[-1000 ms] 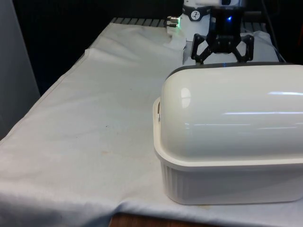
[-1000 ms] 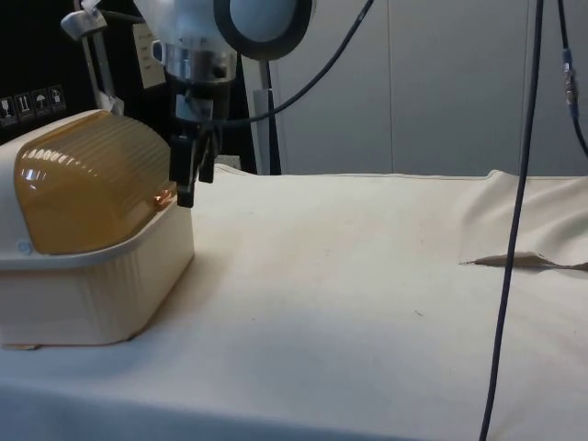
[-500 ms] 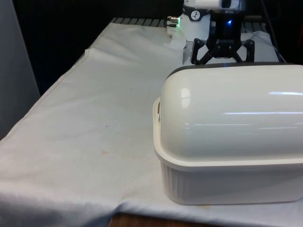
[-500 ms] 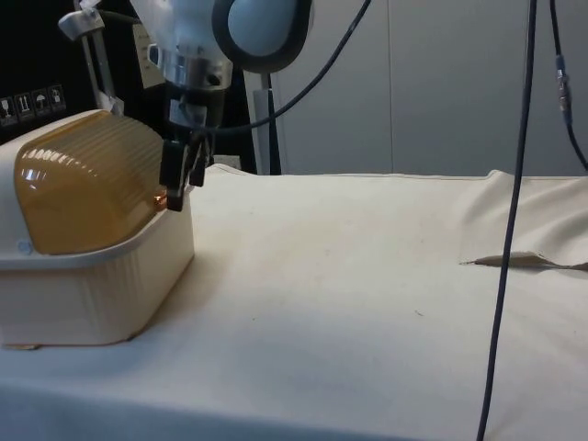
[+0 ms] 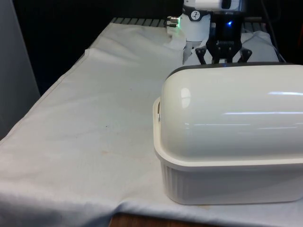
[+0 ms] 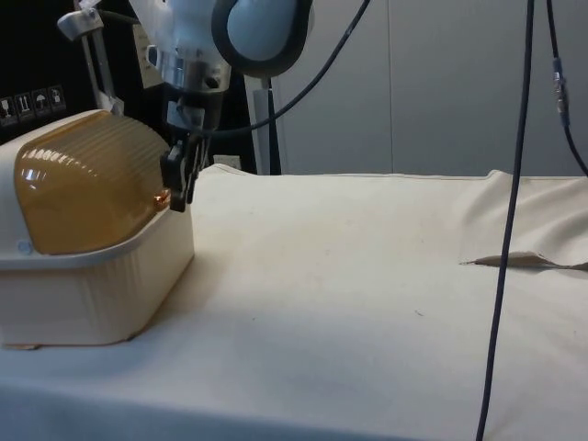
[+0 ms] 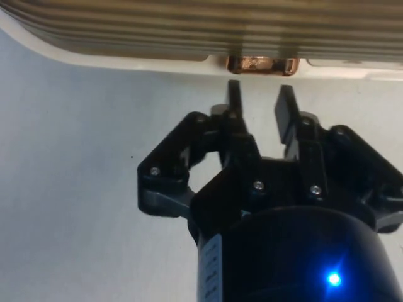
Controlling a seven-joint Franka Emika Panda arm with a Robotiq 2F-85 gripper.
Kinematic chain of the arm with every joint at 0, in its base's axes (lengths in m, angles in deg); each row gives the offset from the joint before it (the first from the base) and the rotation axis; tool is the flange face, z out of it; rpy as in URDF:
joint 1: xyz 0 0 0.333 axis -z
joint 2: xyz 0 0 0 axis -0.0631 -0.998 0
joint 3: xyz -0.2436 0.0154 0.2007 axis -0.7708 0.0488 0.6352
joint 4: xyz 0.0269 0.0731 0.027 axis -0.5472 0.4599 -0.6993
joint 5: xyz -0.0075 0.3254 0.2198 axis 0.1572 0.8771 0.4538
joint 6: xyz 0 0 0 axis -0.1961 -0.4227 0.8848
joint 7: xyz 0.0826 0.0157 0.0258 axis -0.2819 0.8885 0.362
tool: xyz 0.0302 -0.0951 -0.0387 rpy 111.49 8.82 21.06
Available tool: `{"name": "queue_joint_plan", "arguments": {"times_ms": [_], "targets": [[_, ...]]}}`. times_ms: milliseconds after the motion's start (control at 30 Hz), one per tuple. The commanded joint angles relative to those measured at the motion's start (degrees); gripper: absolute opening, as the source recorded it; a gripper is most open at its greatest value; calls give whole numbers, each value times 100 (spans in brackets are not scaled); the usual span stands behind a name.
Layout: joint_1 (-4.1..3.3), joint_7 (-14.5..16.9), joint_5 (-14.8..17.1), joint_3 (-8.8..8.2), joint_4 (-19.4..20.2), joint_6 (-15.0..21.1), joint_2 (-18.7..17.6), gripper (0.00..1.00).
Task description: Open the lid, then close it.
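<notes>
Amber lid (image 6: 87, 184) shut (hand (image 7: 259, 100) near).

White cloth (image 5: 85, 118) over the table (creased, faintly stained)

End effector (image 7: 259, 104) fingers narrowed since earlier, moved closer to lid handle (image 7: 262, 63).

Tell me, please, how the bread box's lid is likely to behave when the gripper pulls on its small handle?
The lid looks like a rigid ribbed dome seated along the base's rim, so it should probably swing up stiffly rather than flex. Its handle is a small, shiny tab, so the gripper may slip off. The box seems light plastic and might shift on the cloth.
</notes>
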Motion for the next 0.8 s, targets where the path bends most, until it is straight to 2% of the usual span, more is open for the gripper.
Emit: {"name": "queue_joint_plan", "arguments": {"times_ms": [0,167,200,233,500,533,567,767], "targets": [[46,63,109,74,-11,57,-29,28],[57,52,155,92,-11,46,-23,4],[0,-11,11,0,0,0,-6,0],[63,46,212,103,-17,34,-23,0],[80,155,602,172,11,17,11,0],[0,46,424,34,0,0,-6,0],[80,178,653,178,11,11,11,0],[17,155,653,97,0,6,0,0]]}}
